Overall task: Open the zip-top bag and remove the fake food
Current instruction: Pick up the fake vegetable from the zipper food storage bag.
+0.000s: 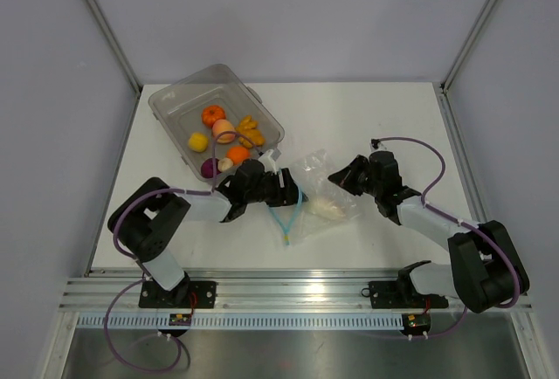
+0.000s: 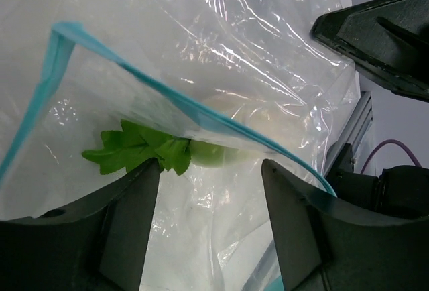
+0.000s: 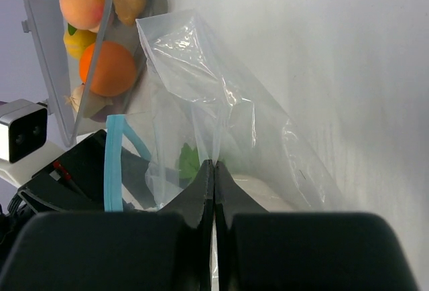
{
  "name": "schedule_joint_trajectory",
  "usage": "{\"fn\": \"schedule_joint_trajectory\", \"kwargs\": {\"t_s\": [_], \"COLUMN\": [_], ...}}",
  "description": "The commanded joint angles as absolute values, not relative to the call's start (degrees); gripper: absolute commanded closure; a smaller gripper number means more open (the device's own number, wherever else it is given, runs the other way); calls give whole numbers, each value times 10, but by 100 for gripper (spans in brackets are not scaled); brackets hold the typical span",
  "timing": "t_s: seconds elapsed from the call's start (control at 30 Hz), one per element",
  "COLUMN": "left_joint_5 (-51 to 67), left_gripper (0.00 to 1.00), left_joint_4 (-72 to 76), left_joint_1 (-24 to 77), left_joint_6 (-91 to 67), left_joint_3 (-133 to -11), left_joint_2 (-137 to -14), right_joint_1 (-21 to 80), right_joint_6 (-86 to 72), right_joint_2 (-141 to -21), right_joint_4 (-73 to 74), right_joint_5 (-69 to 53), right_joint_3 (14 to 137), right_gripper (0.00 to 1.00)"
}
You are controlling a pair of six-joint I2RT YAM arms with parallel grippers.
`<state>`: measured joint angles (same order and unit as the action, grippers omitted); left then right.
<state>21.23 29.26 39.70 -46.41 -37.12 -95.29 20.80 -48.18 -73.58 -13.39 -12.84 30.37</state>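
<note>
The zip-top bag (image 1: 316, 189) lies crumpled mid-table, its light-blue zip strip (image 1: 285, 218) toward the left arm. Inside it lies one piece of fake food, white (image 1: 327, 210) with green leaves (image 2: 137, 151). My left gripper (image 1: 285, 189) is at the bag's mouth, open. In the left wrist view the left gripper (image 2: 209, 167) has its jaws well apart with the bag's film (image 2: 201, 224) and zip strip (image 2: 201, 113) just ahead. My right gripper (image 3: 214, 165) is shut, pinching a fold of the bag (image 3: 201, 96) from the far side. The right gripper (image 1: 339, 175) sits at the bag's upper right.
A rigid clear tub (image 1: 175, 93) stands tilted at the back left, holding several toy foods: an orange (image 1: 212, 115), a peach (image 1: 224, 129), a yellow piece (image 1: 198, 141) and a purple one (image 1: 210, 168). The tub's near corner is close to the left gripper.
</note>
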Motion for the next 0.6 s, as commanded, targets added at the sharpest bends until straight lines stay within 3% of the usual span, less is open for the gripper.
{"fn": "schedule_joint_trajectory", "kwargs": {"t_s": [0.0,0.33,0.57], "left_joint_5": [203,156,139], "left_gripper": [37,55,73], "left_joint_4": [282,210,199], "left_joint_1": [402,403,403], "left_joint_6": [-450,-439,-431], "left_joint_3": [-401,-417,-417], "left_joint_2": [-945,-944,-936], "right_joint_1": [213,212,211], "right_joint_6": [-468,-468,-468], "right_joint_2": [-725,-713,-708], "right_joint_4": [-129,-117,-113], "right_joint_5": [-97,-75,-70], "right_joint_3": [323,324,324], "right_gripper": [100,100,100]}}
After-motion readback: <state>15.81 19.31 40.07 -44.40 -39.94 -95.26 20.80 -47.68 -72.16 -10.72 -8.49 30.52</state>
